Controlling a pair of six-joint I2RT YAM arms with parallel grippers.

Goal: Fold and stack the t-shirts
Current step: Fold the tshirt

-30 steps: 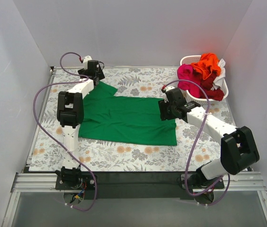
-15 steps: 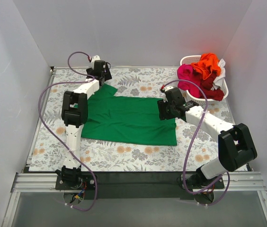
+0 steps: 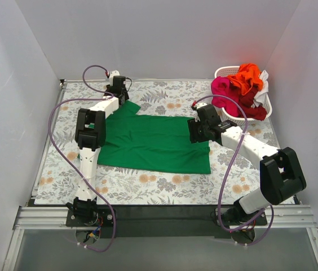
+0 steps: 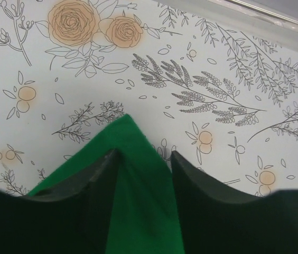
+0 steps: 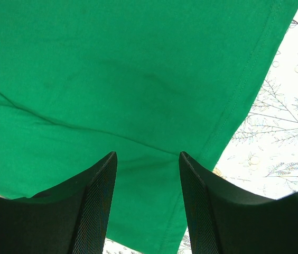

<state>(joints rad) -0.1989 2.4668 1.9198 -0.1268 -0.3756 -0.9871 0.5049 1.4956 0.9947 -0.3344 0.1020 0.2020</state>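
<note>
floral-print table (image 3: 164,183) fills the middle of the top view, w/ white walls round it. the green t-shirt (image 3: 153,144) lies spread flat at centre frame, mostly smooth. one sleeve pokes toward the upper left and its hem runs along the right side.

left arm (image 3: 88,132) rises up the left side of the frame and bends in over the shirt's upper-left sleeve. right arm (image 3: 249,147) comes in from the lower right and reaches to the shirt's right edge.

white plastic basket (image 3: 222,71) sits in the upper right corner of the table, close to the green tee. it's heaped w/ more shirts: orange t-shirt (image 3: 248,76) on top, magenta t-shirt (image 3: 222,87) at the left, dark red t-shirt (image 3: 249,104) lower down, and a bit of white t-shirt (image 3: 263,82) at the right.

left gripper (image 4: 142,156) is down on the sleeve corner. its jaws are apart, one finger each side of the green point w/ a strip of cloth between them. can't tell if that cloth is pinched yet.

right gripper (image 5: 148,156) is over the green cloth just inside the hem. its jaws are apart w/ a soft crease running across in front of them. nothing looks clamped, and can't tell if the tips touch the fabric.

purple cables (image 3: 226,175) loop off both arms.
</note>
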